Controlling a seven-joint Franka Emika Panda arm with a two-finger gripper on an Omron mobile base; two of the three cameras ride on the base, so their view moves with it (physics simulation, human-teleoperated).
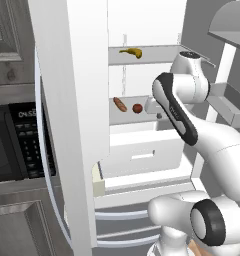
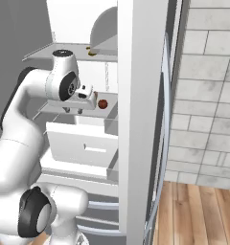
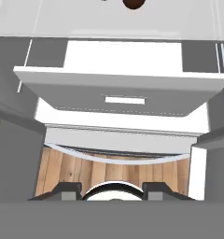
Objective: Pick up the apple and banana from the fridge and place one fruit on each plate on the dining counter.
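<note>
Apple [image 1: 137, 108]: small, rigid, smooth, prob. light; grip across widest dia. It sits at 12 o'clock of end effector [image 2: 73, 110]. Jaws apart.

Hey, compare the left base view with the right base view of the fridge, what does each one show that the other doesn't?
Left base view alone: the black microwave beside the fridge door, and a brown elongated roll lying left of the apple on the middle shelf.

Right base view alone: the tiled wall and wooden floor right of the fridge.

Both: the open fridge, the apple, the banana on the shelf above, partly hidden from the right, the white drawer, and the arm reaching in.
</note>
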